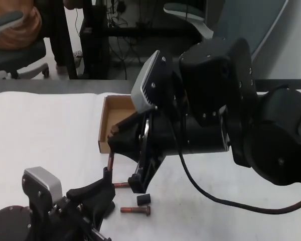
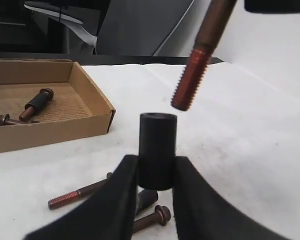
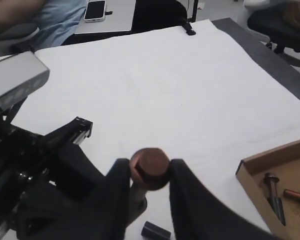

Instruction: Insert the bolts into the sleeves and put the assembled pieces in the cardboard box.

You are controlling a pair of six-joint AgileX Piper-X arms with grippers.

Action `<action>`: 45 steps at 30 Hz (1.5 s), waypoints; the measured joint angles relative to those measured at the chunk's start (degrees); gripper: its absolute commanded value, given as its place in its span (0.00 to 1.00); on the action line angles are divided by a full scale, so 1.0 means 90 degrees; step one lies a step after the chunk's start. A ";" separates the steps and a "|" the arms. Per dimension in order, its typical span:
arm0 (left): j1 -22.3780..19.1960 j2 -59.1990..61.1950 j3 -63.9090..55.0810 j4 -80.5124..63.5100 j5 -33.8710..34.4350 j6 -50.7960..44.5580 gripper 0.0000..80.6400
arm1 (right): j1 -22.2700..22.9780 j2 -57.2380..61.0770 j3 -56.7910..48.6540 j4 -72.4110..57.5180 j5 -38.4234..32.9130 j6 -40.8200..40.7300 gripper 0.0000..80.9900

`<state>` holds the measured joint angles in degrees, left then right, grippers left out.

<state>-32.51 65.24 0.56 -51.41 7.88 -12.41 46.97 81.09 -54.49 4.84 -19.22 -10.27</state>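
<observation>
My left gripper (image 2: 158, 167) is shut on a black sleeve (image 2: 158, 145), held upright with its bore facing up. A copper bolt (image 2: 196, 65) hangs threaded end down, its tip just above and slightly beside the sleeve's mouth. My right gripper (image 3: 149, 175) is shut on that bolt's head (image 3: 149, 165). In the high view the bolt (image 1: 111, 160) stands between the right gripper (image 1: 115, 136) and the left gripper (image 1: 106, 175). The cardboard box (image 2: 90, 95) holds two assembled pieces (image 2: 35, 104).
Two loose bolts (image 1: 135, 210) (image 1: 121, 185) and a spare sleeve (image 1: 143, 199) lie on the white cloth in front of the box (image 1: 104, 125). The right arm's bulk hangs over the bench's right half. Office chairs stand behind the bench.
</observation>
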 measured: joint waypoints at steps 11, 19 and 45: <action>0.0000 0.0012 0.0015 -0.0006 0.0029 0.0000 0.02 | 0.0000 0.0157 0.0000 -0.0086 -0.0053 0.0005 0.01; 0.0000 0.0012 0.0032 -0.0144 0.0029 0.0102 0.02 | 0.0000 0.0157 -0.0024 -0.0065 -0.0067 0.0052 0.01; -0.0015 0.0060 -0.0132 -0.0565 0.0470 0.0384 0.02 | -0.0015 0.0129 -0.0116 0.0149 -0.0062 0.0195 0.01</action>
<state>-32.65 65.78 -0.63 -56.49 12.10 -8.96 46.84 82.25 -55.54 6.18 -19.77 -8.52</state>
